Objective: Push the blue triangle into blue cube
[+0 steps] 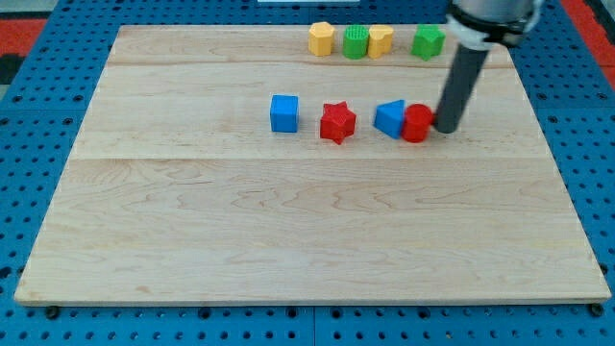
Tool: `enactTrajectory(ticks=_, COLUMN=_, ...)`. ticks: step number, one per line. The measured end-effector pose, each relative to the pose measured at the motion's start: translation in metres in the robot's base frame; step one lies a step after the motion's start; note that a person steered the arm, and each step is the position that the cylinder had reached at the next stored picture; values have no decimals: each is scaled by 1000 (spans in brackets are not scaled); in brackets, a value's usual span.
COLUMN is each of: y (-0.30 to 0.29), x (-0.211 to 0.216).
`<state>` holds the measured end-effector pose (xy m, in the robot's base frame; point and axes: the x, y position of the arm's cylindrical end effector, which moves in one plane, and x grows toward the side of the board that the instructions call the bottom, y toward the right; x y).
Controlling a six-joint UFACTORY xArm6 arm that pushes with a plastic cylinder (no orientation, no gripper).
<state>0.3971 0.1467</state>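
Note:
The blue triangle lies on the wooden board, right of centre near the view's top. A red round block touches its right side. My tip stands just right of the red round block, touching or nearly touching it. The blue cube sits further to the view's left. A red star block lies between the blue cube and the blue triangle, with a gap on each side.
Along the board's top edge stand a yellow block, a green round block, a yellow heart-like block and a green block. The wooden board rests on a blue pegboard table.

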Motion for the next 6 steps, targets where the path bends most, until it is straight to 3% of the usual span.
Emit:
enactTrajectory(ticks=2, y=-60, x=-4)
enactTrajectory(ticks=4, y=-35, x=-30)
enactTrajectory(ticks=6, y=-79, x=-44)
